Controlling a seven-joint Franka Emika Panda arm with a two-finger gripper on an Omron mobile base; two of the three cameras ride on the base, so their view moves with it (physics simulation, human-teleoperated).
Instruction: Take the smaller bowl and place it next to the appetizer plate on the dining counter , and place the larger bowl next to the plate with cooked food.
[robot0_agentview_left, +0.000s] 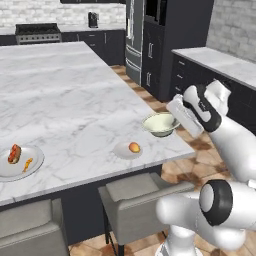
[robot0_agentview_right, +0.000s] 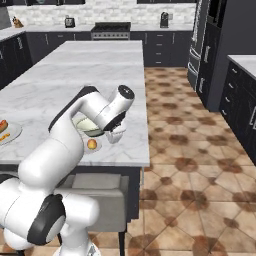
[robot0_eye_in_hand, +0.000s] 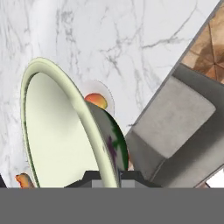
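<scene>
Pincer (robot0_eye_in_hand: 107, 175) gripping smaller bowl (robot0_agentview_left: 160, 123) rim, bowl empty

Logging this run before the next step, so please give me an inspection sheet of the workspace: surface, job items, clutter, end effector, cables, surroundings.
Surface: dining counter, white grey-veined marble, dark base.
Job's things: smaller bowl, pale green, held by its rim near the counter's corner, beside the appetizer plate bearing an orange piece; whether it touches the marble cannot be told. Plate with cooked food sits at the counter's near edge, well apart from the bowl.
Clutter: nothing seen.
End effector: end effector shut on the bowl's rim.
Cables: nothing seen.
Surroundings: grey stools under the counter, tiled floor, dark cabinets, stove.
</scene>
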